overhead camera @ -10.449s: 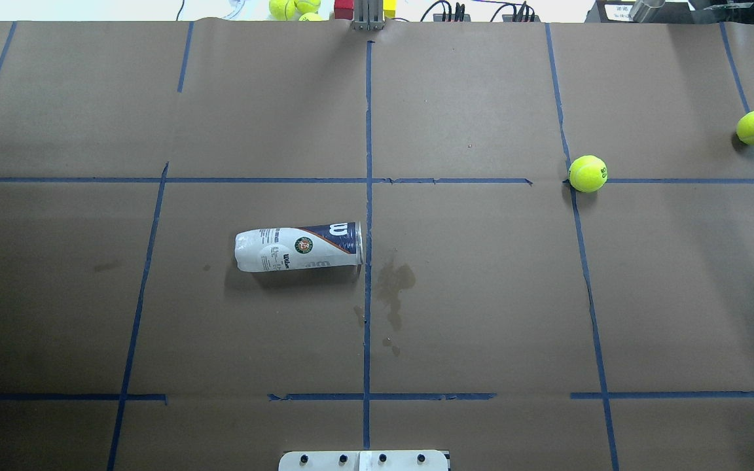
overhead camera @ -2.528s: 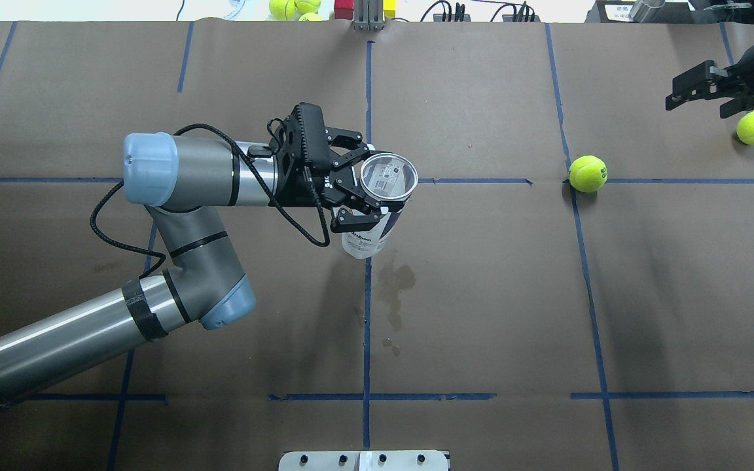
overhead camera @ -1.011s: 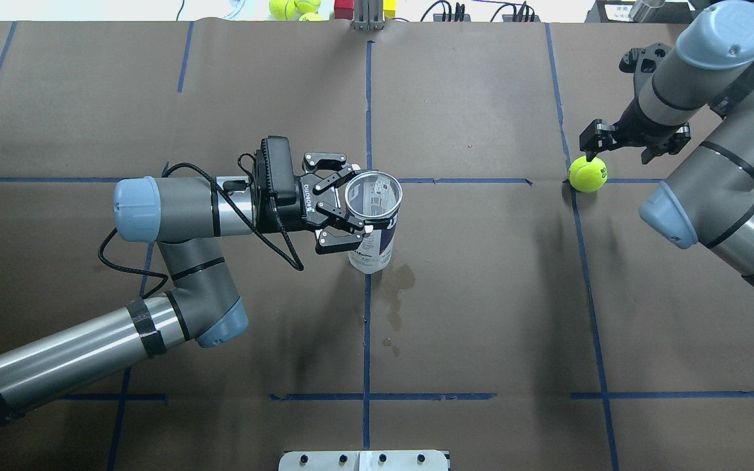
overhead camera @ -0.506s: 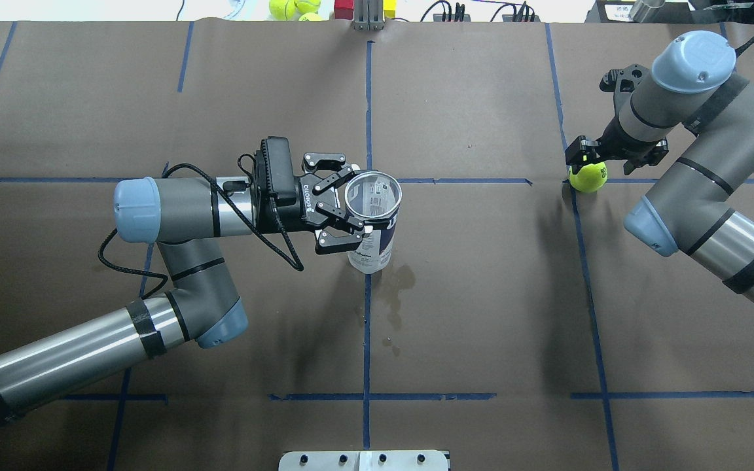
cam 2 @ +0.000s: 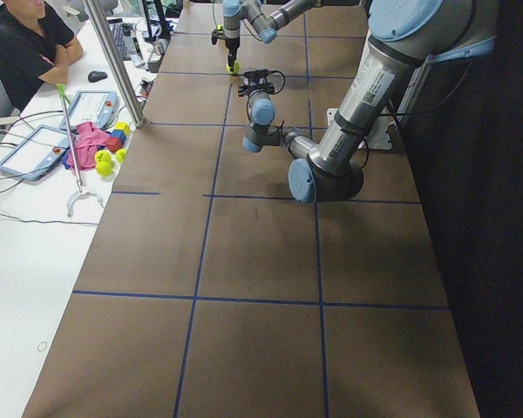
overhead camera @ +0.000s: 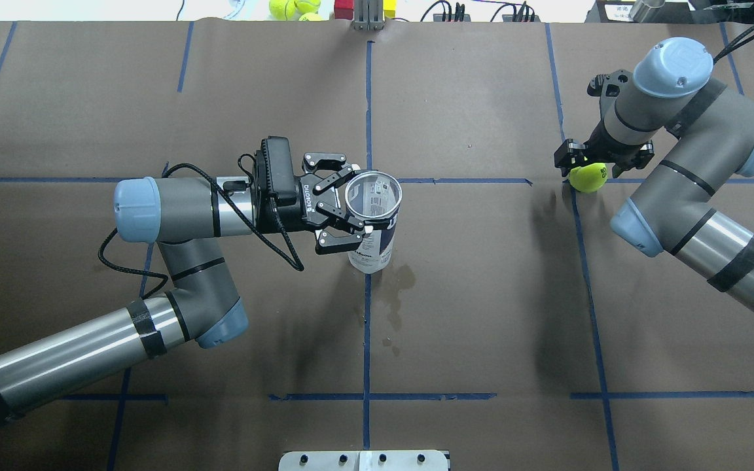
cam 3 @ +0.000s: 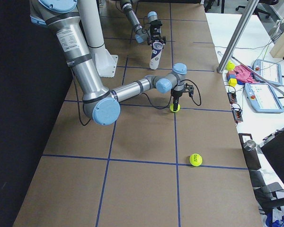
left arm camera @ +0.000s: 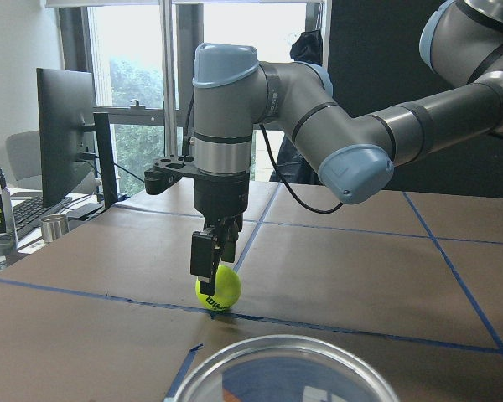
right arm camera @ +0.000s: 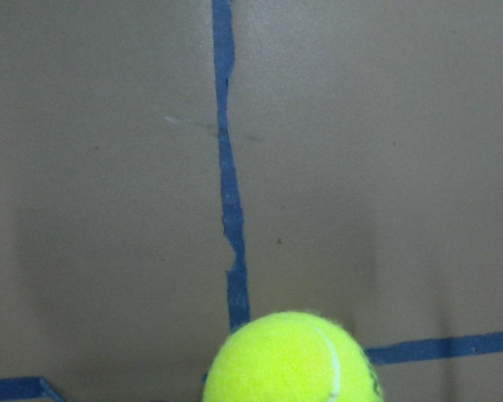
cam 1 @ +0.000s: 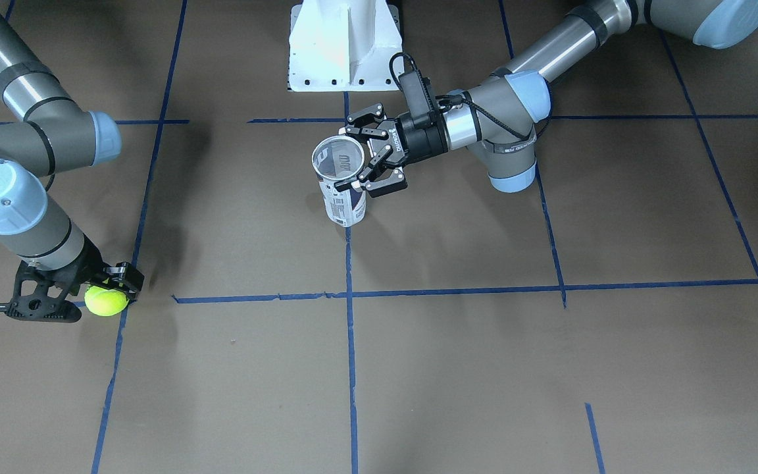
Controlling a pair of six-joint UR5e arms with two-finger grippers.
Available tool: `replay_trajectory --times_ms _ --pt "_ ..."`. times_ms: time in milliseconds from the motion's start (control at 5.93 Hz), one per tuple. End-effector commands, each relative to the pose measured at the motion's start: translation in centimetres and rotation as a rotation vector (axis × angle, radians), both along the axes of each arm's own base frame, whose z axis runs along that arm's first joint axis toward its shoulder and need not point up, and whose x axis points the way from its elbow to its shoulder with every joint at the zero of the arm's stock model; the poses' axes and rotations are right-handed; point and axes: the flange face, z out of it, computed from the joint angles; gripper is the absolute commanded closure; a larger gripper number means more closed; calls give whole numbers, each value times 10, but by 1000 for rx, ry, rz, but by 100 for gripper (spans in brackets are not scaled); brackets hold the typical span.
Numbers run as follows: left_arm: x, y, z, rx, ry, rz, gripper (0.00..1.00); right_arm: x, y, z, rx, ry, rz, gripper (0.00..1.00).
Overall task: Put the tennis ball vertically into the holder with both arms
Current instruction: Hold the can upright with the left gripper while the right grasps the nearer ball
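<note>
holder (overhead camera: 373, 216) mouth faces straight up, free access from above. left gripper (overhead camera: 359, 204) blocks its robot-left side. Open table (overhead camera: 482, 294) runs between holder and tennis ball (overhead camera: 588, 178). right gripper (overhead camera: 589, 167) straddles the ball, covering its top.

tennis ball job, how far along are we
Done: the holder stands upright, mouth open upward, gripped by the left gripper. In hand: the right gripper is down over the tennis ball, which rests on the table; whether its fingers grip it is unclear. Left: lift the ball, carry it above the holder and drop it in.
</note>
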Motion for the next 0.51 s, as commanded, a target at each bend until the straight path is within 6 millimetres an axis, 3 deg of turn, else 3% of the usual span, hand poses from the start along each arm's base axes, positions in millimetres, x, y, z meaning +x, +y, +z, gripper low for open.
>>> replay_trajectory --times_ms 0,169,337 --pt "0 0 1 0 0 0 27 -15 6 9 6 31 -8 10" --pt "0 0 5 -3 -6 0 27 -16 6 9 10 37 -9 51" --pt "-1 0 7 -3 -8 0 27 -15 5 5 13 30 -2 85"
